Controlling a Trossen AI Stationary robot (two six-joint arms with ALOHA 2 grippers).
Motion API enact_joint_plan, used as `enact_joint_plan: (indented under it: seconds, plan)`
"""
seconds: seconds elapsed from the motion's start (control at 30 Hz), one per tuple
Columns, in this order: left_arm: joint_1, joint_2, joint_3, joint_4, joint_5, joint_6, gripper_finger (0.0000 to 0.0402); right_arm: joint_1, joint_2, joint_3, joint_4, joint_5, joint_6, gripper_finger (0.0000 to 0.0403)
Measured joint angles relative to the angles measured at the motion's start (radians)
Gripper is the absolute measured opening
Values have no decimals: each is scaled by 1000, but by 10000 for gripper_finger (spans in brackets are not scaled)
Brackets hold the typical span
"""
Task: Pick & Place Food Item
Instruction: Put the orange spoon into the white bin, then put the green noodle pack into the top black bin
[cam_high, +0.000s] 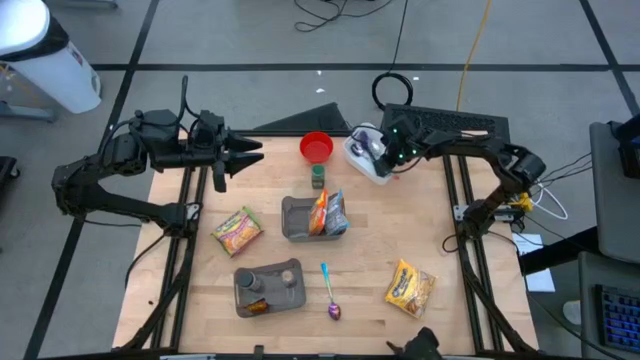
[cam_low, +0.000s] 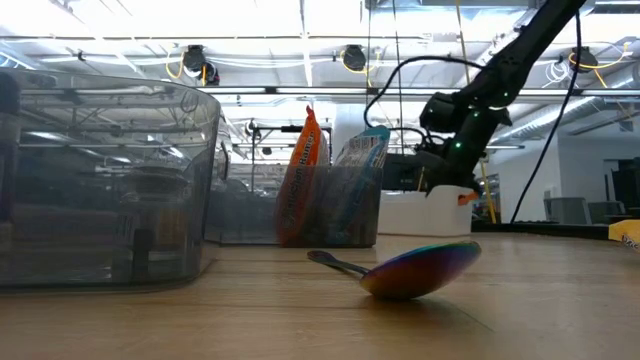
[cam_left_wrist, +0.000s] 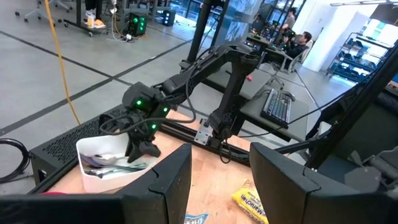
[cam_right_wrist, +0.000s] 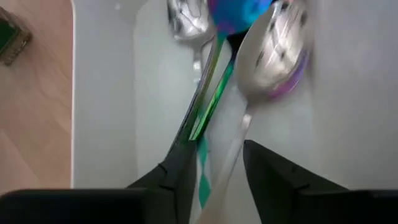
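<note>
My right gripper (cam_high: 378, 152) reaches down into the white bin (cam_high: 366, 160) at the table's far side. It is open, and the handles of a silver spoon (cam_right_wrist: 273, 56) and a green-handled spoon (cam_right_wrist: 211, 106) run between its fingers. Food packets lie about: a yellow-green one (cam_high: 237, 230) flat on the table at the left, a yellow one (cam_high: 410, 288) at the near right, and two standing in the grey bin (cam_high: 300, 218). My left gripper (cam_high: 250, 155) hangs open above the table's far left, holding nothing. My right gripper comes at the spoons from above, slanting down into the white bin, with the spoon handles (cam_right_wrist: 214, 168) lying in the gap between its fingers (cam_right_wrist: 177, 165). Whether a finger touches a handle, I cannot tell. The spoons lie on the bin's floor.
A red bowl (cam_high: 316, 147) and a small green can (cam_high: 318, 177) stand just left of the white bin. A grey tray (cam_high: 268, 288) with small items sits at the near side, with a rainbow-coloured spoon (cam_high: 330, 300) lying beside it on the table.
</note>
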Motion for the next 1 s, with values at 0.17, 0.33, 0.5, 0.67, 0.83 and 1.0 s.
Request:
enact_joint_plan:
  seconds: [0.17, 0.33, 0.5, 0.67, 0.83, 1.0]
  plan:
    - [0, 0, 0, 0, 0, 4, 168, -44, -77, 0, -34, 34, -68, 158]
    - [0, 0, 0, 0, 0, 10, 168, -92, -145, 1, -122, 103, -188, 172]
    - [0, 0, 0, 0, 0, 16, 168, -129, -166, 1, -209, 141, -242, 171]
    - [0, 0, 0, 0, 0, 17, 168, -133, -210, 1, -163, 164, -259, 165]
    - [0, 22, -2, -1, 1, 16, 168, -133, -242, 12, -161, 265, -305, 164]
    - [0, 37, 0, 4, 0, 16, 168, -125, -276, 42, -105, 186, -145, 162]
